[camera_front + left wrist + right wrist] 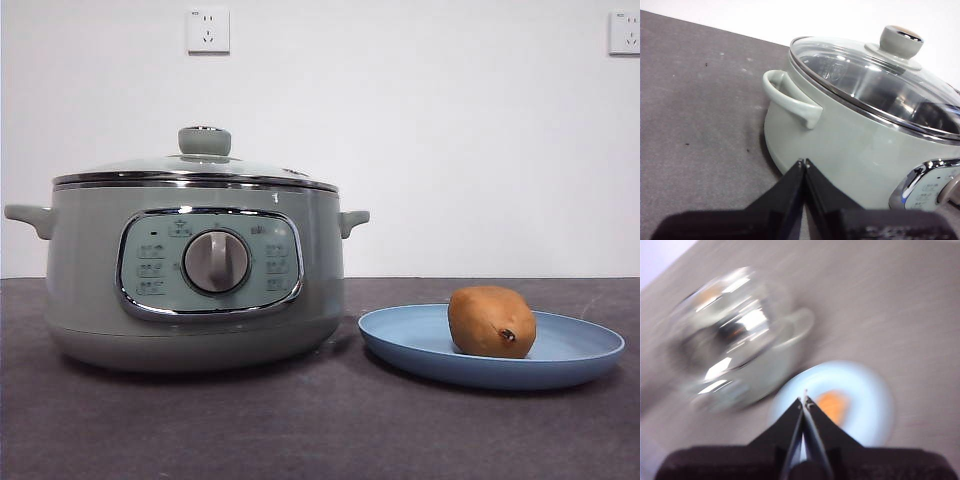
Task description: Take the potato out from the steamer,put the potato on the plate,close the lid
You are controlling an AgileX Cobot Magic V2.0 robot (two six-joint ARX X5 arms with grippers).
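On the dark grey table point(200, 430) before you, items are listed from largest down.

Item one: the steamer point(195, 275), a pale sage-green pot with a chrome rim. It stands upright at the left in the front view, its chrome-framed panel and central dial point(216, 262) facing you. One small handle point(28, 218) juts from each side.

Item two: the plate point(560, 365), light blue and shallow. You will find it just beside the steamer on the right in the front view, near the pot's base but apart from it.

Item three: the lid point(150, 168), domed glass with a chrome rim. It sits closed on the steamer, its green knob point(204, 141) on top. The left wrist view shows it seated all round the visible rim.

Item four: the potato point(491, 321), orange-brown, with a dark spot on the end towards you. It lies on the plate, near its middle.

Item five: your left gripper point(803, 162). Its jaws are pressed together, empty, hanging just beside the steamer's wall below one handle.

Item six: your right gripper point(805, 399). Its view is blurred, yet the jaws read as closed tip to tip and empty, above the plate's edge with the potato close by.
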